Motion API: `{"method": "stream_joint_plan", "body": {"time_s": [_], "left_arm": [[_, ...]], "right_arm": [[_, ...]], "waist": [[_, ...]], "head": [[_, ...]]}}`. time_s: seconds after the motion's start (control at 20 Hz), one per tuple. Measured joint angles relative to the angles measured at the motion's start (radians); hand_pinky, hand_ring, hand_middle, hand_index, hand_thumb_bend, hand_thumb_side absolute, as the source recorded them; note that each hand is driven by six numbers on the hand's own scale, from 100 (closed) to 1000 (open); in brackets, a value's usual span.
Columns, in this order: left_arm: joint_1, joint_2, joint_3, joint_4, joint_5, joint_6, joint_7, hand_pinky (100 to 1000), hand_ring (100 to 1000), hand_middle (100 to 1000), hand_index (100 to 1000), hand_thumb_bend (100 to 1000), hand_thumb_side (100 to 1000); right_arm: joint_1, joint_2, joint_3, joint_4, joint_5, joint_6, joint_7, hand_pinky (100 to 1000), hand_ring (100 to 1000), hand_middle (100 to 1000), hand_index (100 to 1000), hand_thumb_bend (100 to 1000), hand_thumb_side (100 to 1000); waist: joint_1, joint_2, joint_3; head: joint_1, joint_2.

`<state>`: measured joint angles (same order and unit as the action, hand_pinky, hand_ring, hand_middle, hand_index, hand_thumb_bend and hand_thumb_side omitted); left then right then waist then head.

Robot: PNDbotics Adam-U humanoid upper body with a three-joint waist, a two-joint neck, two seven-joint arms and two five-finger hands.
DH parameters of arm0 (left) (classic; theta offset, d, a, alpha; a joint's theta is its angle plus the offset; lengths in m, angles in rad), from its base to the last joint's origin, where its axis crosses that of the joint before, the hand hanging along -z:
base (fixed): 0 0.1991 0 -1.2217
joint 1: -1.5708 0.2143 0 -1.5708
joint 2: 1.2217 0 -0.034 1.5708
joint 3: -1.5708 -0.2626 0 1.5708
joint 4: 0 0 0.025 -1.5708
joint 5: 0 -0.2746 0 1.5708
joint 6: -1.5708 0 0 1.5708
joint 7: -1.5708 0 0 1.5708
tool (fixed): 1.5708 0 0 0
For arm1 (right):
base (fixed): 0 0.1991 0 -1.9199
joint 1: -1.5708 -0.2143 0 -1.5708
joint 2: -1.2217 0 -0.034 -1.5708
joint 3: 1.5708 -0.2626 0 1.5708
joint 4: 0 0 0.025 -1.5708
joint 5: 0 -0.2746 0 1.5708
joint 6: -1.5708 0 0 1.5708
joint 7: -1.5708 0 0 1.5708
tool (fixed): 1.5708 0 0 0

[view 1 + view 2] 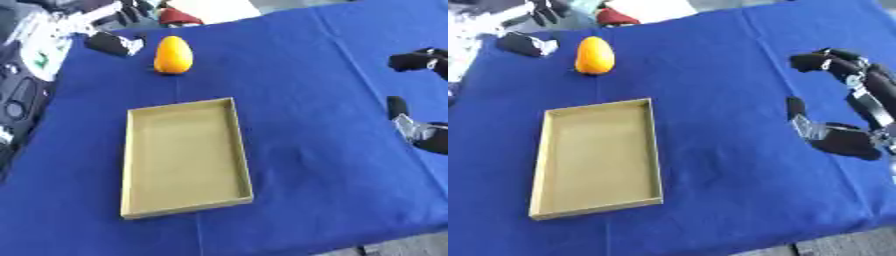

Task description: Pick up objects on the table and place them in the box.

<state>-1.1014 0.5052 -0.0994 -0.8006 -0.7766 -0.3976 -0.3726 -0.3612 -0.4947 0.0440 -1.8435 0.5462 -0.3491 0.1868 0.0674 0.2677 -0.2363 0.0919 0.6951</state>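
Observation:
An orange oval fruit [173,55] stands on the blue cloth near the far edge. To its left hovers a black and white finger of my left hand. A shallow tan box [128,165] sits in the middle of the table with nothing inside. My right hand [837,137] hovers at the right edge, well away from the box and fruit; its fingers [824,61] are relaxed and hold nothing. My left hand [544,10] shows at the top left over the blue cloth, dark fingers spread, close to the fruit.
The blue cloth [315,165] covers the whole table; its front edge runs along the bottom right. A red and white thing [179,17] lies past the far edge. Black and white equipment [26,75] crowds the left side.

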Motion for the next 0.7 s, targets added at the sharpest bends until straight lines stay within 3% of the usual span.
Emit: {"method": "stream_joint_plan", "body": {"time_s": [0.7], "left_arm": [[0.018, -0.05, 0.007, 0.058, -0.161, -0.001, 0.078, 708, 731, 791, 930, 154, 478]], "right_arm": [[-0.009, 0.007, 0.005, 0.0, -0.007, -0.006, 0.006, 773, 752, 739, 880, 100, 461]], "waist": [[0.0, 0.012, -0.016]], "head": [[0.057, -0.018]]}}
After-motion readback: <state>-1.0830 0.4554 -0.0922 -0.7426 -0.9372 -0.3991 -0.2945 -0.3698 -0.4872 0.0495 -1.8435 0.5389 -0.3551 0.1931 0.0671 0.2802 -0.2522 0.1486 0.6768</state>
